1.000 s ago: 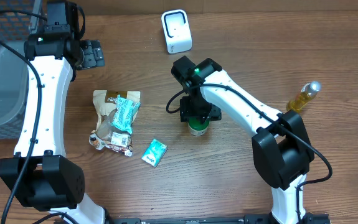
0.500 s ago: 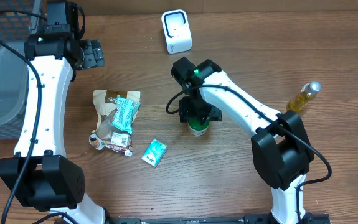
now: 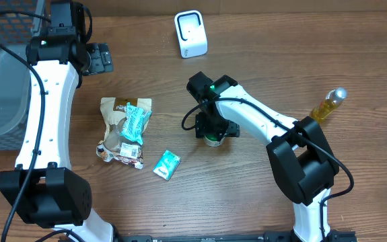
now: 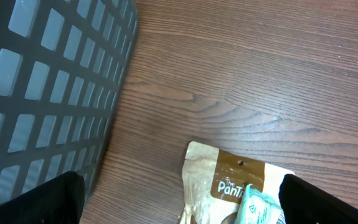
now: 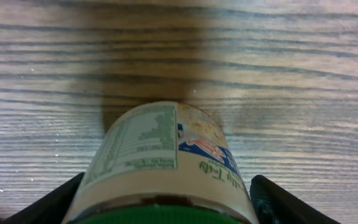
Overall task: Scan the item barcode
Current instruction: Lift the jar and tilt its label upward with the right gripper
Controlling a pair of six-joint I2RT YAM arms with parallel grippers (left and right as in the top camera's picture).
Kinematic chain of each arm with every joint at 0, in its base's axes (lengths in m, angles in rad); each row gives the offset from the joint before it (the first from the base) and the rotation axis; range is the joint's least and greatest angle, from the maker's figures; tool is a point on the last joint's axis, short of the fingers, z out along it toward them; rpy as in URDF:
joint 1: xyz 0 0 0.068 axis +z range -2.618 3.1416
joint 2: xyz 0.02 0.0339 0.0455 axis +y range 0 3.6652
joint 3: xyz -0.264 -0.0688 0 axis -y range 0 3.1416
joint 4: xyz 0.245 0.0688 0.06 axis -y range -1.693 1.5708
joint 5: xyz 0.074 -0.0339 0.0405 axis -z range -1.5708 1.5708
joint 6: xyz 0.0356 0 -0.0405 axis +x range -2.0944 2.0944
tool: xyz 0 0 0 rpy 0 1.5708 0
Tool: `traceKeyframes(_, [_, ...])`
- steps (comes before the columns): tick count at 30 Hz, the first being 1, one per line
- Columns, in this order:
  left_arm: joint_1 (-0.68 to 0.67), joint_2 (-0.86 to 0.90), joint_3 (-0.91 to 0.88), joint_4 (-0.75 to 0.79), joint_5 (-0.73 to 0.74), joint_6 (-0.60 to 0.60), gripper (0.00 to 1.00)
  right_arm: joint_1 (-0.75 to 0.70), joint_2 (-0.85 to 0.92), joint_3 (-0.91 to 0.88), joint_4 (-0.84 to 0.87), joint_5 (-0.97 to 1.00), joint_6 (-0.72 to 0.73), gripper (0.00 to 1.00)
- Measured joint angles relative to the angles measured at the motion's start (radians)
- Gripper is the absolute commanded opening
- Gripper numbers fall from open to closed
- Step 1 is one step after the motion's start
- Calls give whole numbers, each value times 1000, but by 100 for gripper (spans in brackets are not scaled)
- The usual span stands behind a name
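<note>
Much of the wooden table lies bare. At ten o'clock, beside the basket, the left gripper hangs spread, empty. Mid-table the right gripper is closing, still open, around the green-lidded tub: stiff, light, slick-labelled, I'd judge. White scanner at twelve; bare wood between.

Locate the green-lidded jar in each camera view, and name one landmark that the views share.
Overhead: the green-lidded jar sits just right of the picture's centre, mostly covered by the right arm's end.
Left wrist: not in it.
Right wrist: bottom centre, label towards the camera.
Shared landmark: the wooden table, seen in all three views.
</note>
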Motion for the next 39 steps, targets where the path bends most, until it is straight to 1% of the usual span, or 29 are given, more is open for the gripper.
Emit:
traceKeyframes(5, [0,0,0,0,0,0,100,0,0,0,-1,-2,2,72])
traceKeyframes(6, [0,0,0,0,0,0,100,0,0,0,-2,-2,3,69])
traceKeyframes(8, [0,0,0,0,0,0,100,0,0,0,-6,-3,4,67])
traceKeyframes(15, [0,0,0,0,0,0,99,0,1,2,-47,-2,3,66])
traceKeyframes(16, [0,0,0,0,0,0,99,0,2,7,-66,-2,3,65])
traceKeyframes(18, [0,0,0,0,0,0,99,-1,5,20,-93,-5,3,59])
traceKeyframes(22, [0,0,0,0,0,0,100,-7,12,89,-166,-67,5,59])
traceKeyframes(25, [0,0,0,0,0,0,99,-16,13,133,-214,-145,5,53])
traceKeyframes(29, [0,0,0,0,0,0,99,-22,13,148,-294,-241,6,52])
traceKeyframes(35, [0,0,0,0,0,0,100,-22,13,148,-452,-375,6,61])
traceKeyframes(39, [0,0,0,0,0,0,100,-22,13,148,-512,-449,6,62])
